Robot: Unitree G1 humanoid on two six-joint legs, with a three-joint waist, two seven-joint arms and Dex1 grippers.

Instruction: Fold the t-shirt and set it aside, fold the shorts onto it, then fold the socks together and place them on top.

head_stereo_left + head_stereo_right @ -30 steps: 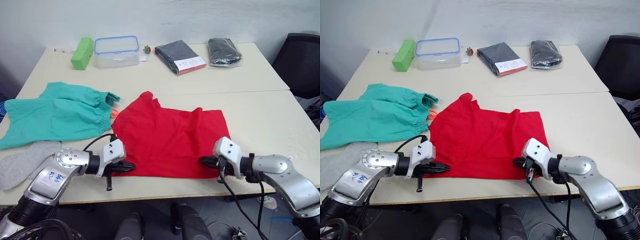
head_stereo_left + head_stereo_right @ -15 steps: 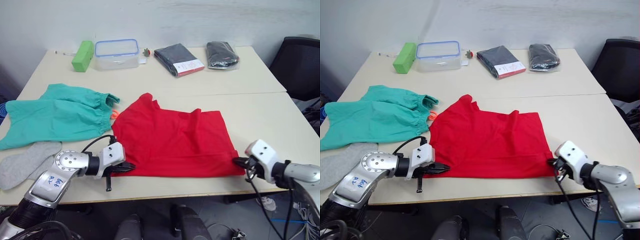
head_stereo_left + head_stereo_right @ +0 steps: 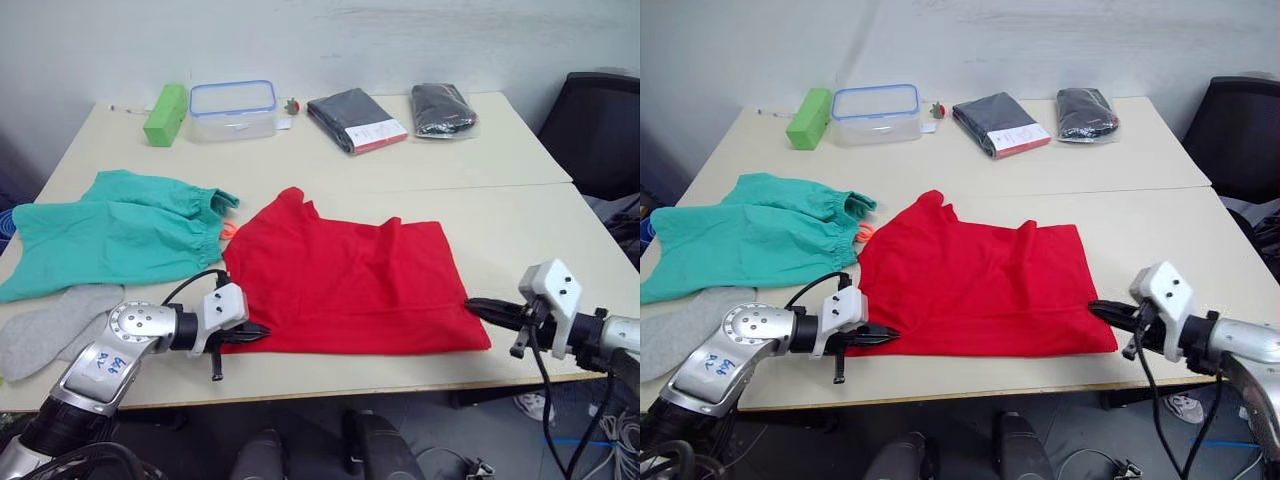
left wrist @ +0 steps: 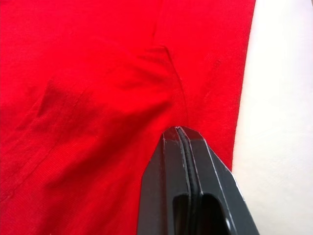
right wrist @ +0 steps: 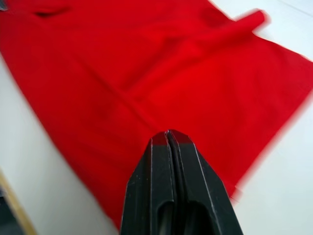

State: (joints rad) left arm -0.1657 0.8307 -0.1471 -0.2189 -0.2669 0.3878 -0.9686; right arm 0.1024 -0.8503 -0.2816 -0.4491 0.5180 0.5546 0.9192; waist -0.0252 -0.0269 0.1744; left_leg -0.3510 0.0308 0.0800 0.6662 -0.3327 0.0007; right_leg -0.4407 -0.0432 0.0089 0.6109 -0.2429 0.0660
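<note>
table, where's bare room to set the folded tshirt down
Bare table lies right of the t-shirt, and a strip runs between it and the back-row packaged garments. The left is crowded by the shorts and socks.

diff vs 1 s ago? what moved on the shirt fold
The right gripper swung out to the robot's right, from near the right end of the t-shirt's near hem to its near right corner, and that corner now lies pulled out further right. Its fingers are shut at the corner. The left gripper stayed shut at the near left corner. Shorts, socks and the items at the back did not move.
</note>
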